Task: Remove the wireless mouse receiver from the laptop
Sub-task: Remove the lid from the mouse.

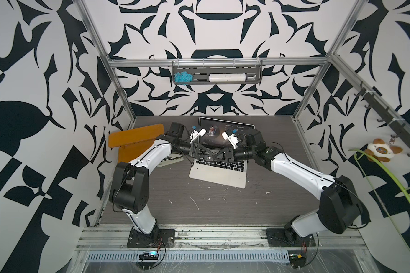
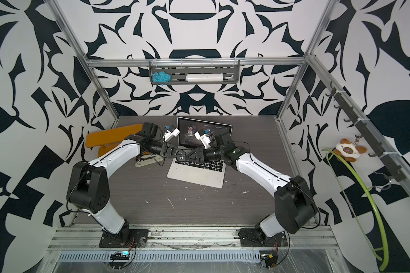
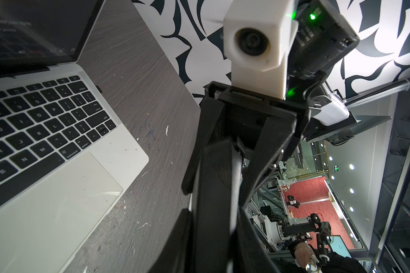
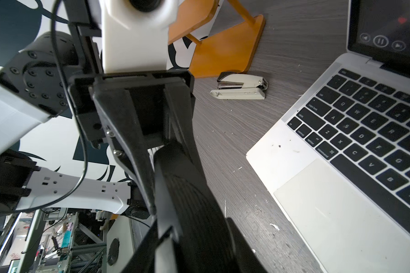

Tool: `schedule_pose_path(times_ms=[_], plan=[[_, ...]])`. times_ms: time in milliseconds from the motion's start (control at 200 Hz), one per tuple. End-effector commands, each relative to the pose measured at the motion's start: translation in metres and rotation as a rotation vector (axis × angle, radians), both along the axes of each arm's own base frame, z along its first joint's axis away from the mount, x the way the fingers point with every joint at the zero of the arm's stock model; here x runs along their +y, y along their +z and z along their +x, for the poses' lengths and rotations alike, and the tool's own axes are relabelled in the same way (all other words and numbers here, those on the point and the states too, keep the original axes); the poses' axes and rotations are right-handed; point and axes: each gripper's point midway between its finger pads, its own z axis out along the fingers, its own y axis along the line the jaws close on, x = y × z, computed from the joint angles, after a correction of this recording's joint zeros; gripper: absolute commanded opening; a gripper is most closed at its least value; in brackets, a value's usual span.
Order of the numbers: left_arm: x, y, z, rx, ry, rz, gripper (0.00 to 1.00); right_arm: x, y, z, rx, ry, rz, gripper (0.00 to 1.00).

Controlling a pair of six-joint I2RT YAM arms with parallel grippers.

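1. Left pincer (image 1: 213, 156) is nearly closed on a black rounded thing that looks like the mouse (image 4: 185, 189), gripping it at one end above the laptop's (image 1: 218, 175) keyboard.
2. Right pincer (image 1: 207, 158) faces it tip to tip. Its jaws stand partly apart on either side of the mouse's other end, and the left wrist view shows a gap on one side. I cannot tell whether either pad touches.
3. Both arms rise from their bases at the desk's (image 1: 199, 208) edge nearest the top camera, on the laptop's trackpad side. Their elbows are bent high and their white forearms lean inward toward the laptop.
4. The left arm (image 1: 152, 153) reaches in over the laptop's left edge and the right arm (image 1: 294, 167) over its right edge. The wrists are roughly level and the pincers lie in one line across the key rows.
5. The receiver (image 3: 99, 89) sits in the laptop's right edge near the hinge end, a small black nub beside the return key. It is well apart from both pincers.
6. A stapler (image 4: 240, 88) lies on the desk just left of the laptop.
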Motion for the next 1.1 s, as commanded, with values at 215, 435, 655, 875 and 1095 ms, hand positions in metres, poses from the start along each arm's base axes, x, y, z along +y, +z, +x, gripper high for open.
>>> schedule_pose_path(times_ms=[215,435,655,875,1095], plan=[[-0.002,0.000,-0.005,0.092,-0.025,0.000,0.00,0.008,0.019,0.013,-0.066,-0.013,0.051,0.53],[0.001,-0.013,0.002,0.163,-0.002,0.024,0.00,-0.014,0.021,0.023,-0.046,-0.081,0.058,0.75],[0.002,-0.019,0.004,0.200,-0.002,0.030,0.00,-0.035,0.014,0.025,-0.010,-0.118,0.041,0.75],[0.001,-0.016,0.005,0.197,-0.002,0.028,0.00,-0.032,-0.002,0.018,0.038,-0.095,-0.003,0.70],[0.002,-0.017,0.005,0.198,-0.002,0.028,0.00,-0.026,-0.009,0.020,0.040,-0.094,-0.023,0.53]])
